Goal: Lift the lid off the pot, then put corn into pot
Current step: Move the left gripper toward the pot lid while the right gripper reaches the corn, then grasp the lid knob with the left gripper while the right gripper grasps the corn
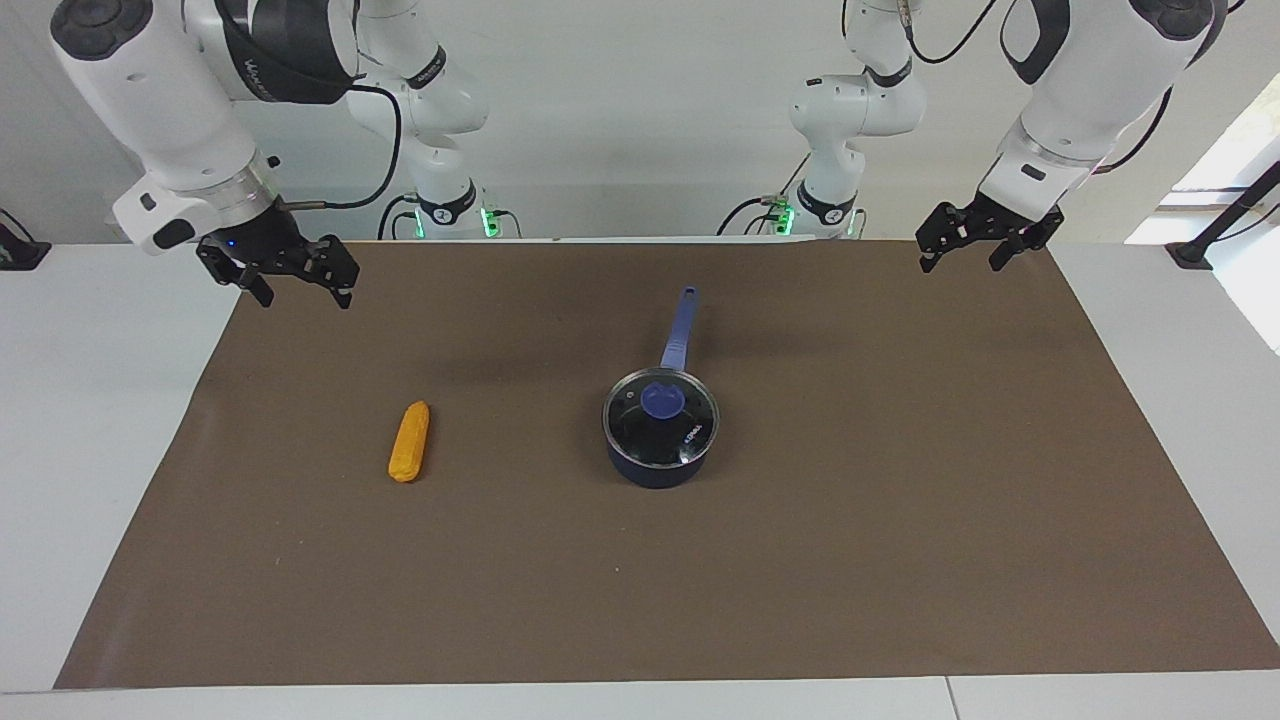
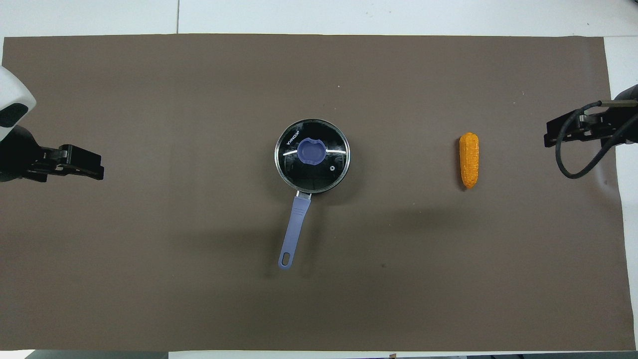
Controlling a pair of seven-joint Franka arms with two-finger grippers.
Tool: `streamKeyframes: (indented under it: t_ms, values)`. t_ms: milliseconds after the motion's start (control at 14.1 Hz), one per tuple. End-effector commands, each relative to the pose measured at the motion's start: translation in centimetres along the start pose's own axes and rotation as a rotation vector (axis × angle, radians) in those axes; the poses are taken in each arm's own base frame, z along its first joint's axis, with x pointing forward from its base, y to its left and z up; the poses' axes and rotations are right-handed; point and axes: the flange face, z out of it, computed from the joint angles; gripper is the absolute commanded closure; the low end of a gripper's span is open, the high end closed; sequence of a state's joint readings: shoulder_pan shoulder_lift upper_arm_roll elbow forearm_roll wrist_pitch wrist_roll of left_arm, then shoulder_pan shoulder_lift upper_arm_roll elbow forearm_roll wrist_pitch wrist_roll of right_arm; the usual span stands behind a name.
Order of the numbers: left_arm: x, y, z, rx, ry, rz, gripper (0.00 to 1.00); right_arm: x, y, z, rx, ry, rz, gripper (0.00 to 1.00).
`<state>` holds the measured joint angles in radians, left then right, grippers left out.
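Note:
The pot (image 1: 655, 472) stands in the middle of the brown mat, its long blue handle (image 1: 678, 330) pointing toward the robots. The lid (image 1: 661, 402), clear glass with a blue knob, sits on the pot. The corn (image 1: 410, 441) lies on the mat beside the pot, toward the right arm's end. My right gripper (image 1: 303, 295) is open and empty, raised over the mat's corner by its base. My left gripper (image 1: 962, 265) is open and empty, raised over the mat's edge by its base. The overhead view shows the lid (image 2: 312, 151), the pot's handle (image 2: 295, 224), the corn (image 2: 469, 159), the left gripper (image 2: 98, 172) and the right gripper (image 2: 548, 138).
The brown mat (image 1: 800, 560) covers most of the white table (image 1: 90, 400). Only the pot and the corn lie on it. The arms' bases and cables stand at the robots' edge of the table.

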<state>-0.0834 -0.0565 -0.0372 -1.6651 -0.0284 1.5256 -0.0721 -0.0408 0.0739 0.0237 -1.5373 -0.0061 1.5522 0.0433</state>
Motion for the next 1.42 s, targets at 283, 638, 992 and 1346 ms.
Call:
streamKeyframes:
  t_ms: [283,638,992,1346]
  values:
    - [-0.5,0.2,-0.1,0.013,0.007,0.009,0.00,0.0,-0.2,-0.4,-0.006,0.002,-0.032,0.00]
    - [0.6,3.6,0.0,0.003,0.074,0.051,0.00,0.0,-0.2,-0.2,0.002,0.005,-0.028,0.00]
    - [6.0,17.3,4.7,-0.028,0.012,-0.016,0.00,0.6,-5.7,4.6,0.016,0.053,-0.055,0.00]
    - [7.8,26.9,9.1,-0.046,0.025,-0.103,0.00,0.5,-7.2,17.8,0.028,0.146,-0.077,0.00]
